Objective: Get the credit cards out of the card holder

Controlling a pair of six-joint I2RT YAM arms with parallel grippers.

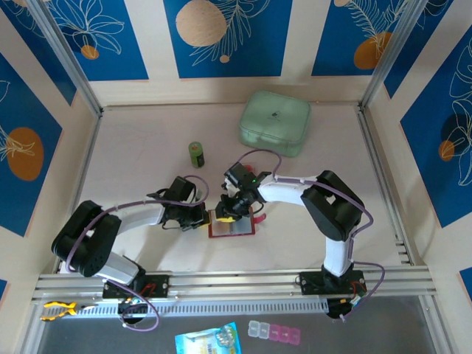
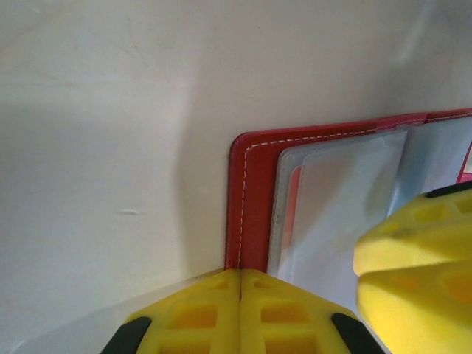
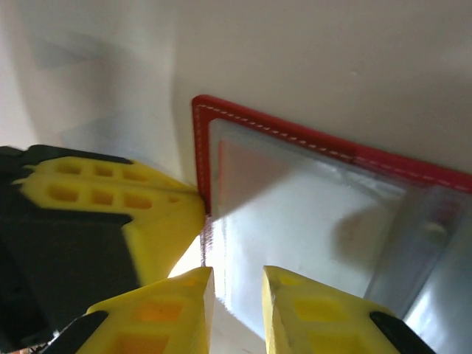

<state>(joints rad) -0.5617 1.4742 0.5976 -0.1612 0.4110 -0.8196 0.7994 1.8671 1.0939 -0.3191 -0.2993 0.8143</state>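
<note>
Card holder (image 1: 231,226) was found lying open on the counter (image 1: 147,147), near the 6 o'clock edge between the two arms, with its clear pockets turned upward. One credit card (image 2: 293,210) was made out as an orange strip inside the pocket nearest the red border. As it lay inside its pocket, the extraction was judged to be at its start. The left hand (image 1: 205,218) was set at the holder's 9 o'clock side. Its fingers were closed on the red edge, seemingly to pin the holder in place. The right hand (image 1: 230,211) was poised over the 12 o'clock part of the holder, its fingers (image 3: 310,310) parted by a narrow gap just above the clear pocket. Whether a pocket edge was caught between them could not be told. For the next move, a card's exposed edge would need to be pinched by the right hand and drawn out along the pocket's opening, with the holder pressed down so that it was not dragged along.
</note>
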